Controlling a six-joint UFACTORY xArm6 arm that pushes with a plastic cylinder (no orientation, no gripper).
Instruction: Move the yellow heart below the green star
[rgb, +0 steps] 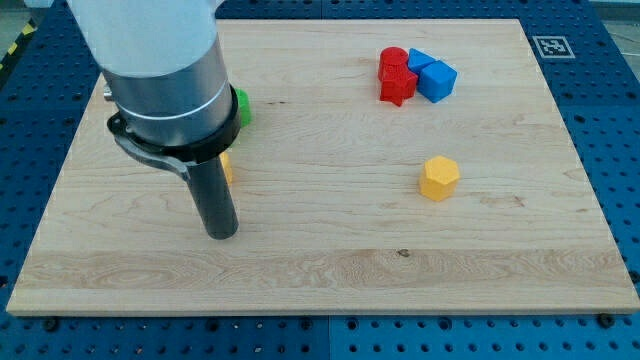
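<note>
Two blocks matter here, and both are largely hidden behind the arm at the worktop's upper left. The green star is almost wholly hidden; a green cylinder peeks out at about 3 o'clock from the arm's grey housing. The yellow heart shows only as a thin strip just below the star, at 6 o'clock from it, pressed close against the dark rod.

The arm carries no fingers at all, so there is nothing to spread or pinch; it ends in a rod, and its tip rests on the wood at roughly 6 o'clock from the heart, a short way off.

Judging by this layout, the placing step looks nearly or fully done: the heart already sits under the star. Whether the two are touching cannot be told, since the arm covers the gap. Any next move would call for only a light corrective nudge, or a withdrawal that avoids brushing the heart sideways.

Elsewhere, well apart at 3 o'clock from the tip, lie a yellow hexagon and, towards 1 o'clock, a tight cluster of red blocks touching blue blocks.
</note>
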